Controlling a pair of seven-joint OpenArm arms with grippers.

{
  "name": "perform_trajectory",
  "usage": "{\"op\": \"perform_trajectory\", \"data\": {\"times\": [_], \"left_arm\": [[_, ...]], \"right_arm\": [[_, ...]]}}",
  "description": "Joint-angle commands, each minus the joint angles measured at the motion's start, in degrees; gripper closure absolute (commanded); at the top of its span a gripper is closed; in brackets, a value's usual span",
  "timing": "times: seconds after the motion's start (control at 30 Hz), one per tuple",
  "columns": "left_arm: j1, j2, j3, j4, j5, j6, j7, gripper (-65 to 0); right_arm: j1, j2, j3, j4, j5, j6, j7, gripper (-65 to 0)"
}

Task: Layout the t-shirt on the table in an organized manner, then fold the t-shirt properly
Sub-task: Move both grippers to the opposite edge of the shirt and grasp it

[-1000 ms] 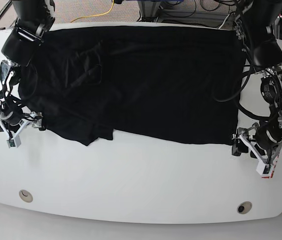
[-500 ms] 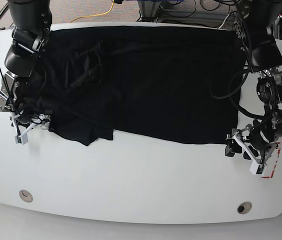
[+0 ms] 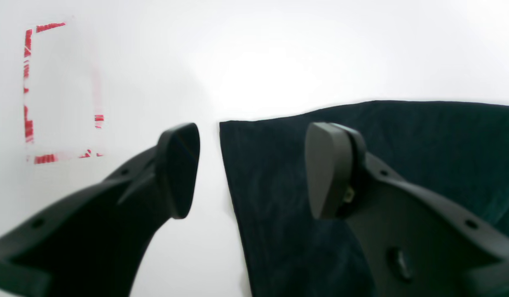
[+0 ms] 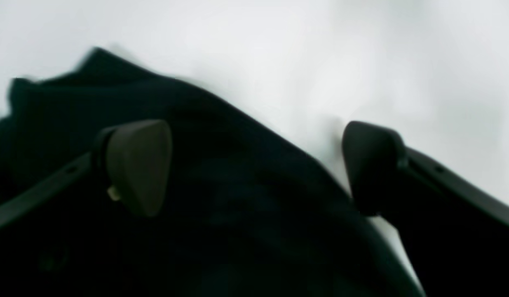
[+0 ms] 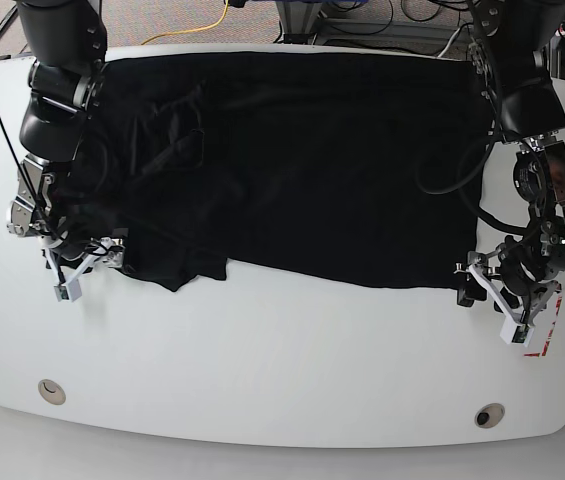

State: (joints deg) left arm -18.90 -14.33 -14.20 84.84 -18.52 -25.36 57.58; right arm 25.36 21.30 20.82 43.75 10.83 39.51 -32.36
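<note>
Right gripper [image 5: 84, 272]: low at the near corner of the cloth on the base view's left; jaws spread wide, one finger [image 4: 139, 165] over the dark fabric, the other over bare white; nothing clamped.
Sleeve corner [image 5: 177, 272]: rumpled, doubled flap just beside that gripper, hanging nearer than the rest of the near edge; not flat.
T-shirt [image 5: 302, 160]: black, spread across the far half of the table, far edge reaching the table's back rim; a puckered fold shows in the upper left part; near edge runs slantwise.
Table [image 5: 282, 350]: white, bare along the near strip, two round grommet holes near the front edge.
Hem corner [image 3: 238, 136]: flat, a clean right angle, lying between the left fingers in the wrist view.
Left gripper [image 5: 490, 292]: at the near corner on the base view's right; jaws apart, straddling the corner's side edge, holding nothing.
Red tape outline [image 3: 36, 90]: on the white surface just beyond the left gripper.
Step in hand: laying out, judged unfinished; both arms poised at near corners.
Next move calls for: both jaws closing on cloth alone, then an even pull outward to flatten the bunched left side.
</note>
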Motion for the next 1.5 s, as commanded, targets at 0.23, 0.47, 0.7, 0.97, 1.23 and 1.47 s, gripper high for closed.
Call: {"op": "perform_trajectory", "data": {"times": [0.23, 0.47, 0.7, 0.97, 1.23, 1.47], "left_arm": [[-1.3, -0.7, -0.2, 0.8, -0.4, -0.1, -1.0, -38.1], [-1.3, -0.7, -0.3, -1.2, -0.3, -0.1, -1.2, -38.1], [-1.6, -0.7, -0.3, -9.3, -0.3, 0.0, -6.5, -38.1], [-3.2, -0.7, -0.1, -18.0, -0.3, 0.1, -13.0, -38.2], [-8.4, -0.7, -0.1, -29.8, 3.8, 5.1, -18.2, -38.5], [-11.3, -0.7, -0.1, -37.8, 5.6, 5.3, -20.4, -38.5]], "right_arm": [[0.0, -0.3, -0.1, 0.2, -0.3, 0.5, -1.7, -42.6], [0.0, -0.5, -0.3, 0.2, -0.7, 0.5, -1.7, 0.0], [-0.1, -0.5, -0.3, 1.0, -0.7, 0.5, -1.8, 0.0], [-2.2, -0.6, -0.3, 6.0, -0.7, 0.5, -2.0, 0.0], [-3.1, -0.7, -0.3, 7.1, -0.5, 0.5, -4.0, 0.0], [-3.2, -0.7, -0.3, 7.1, -0.2, 0.5, -4.0, 0.0]]}}
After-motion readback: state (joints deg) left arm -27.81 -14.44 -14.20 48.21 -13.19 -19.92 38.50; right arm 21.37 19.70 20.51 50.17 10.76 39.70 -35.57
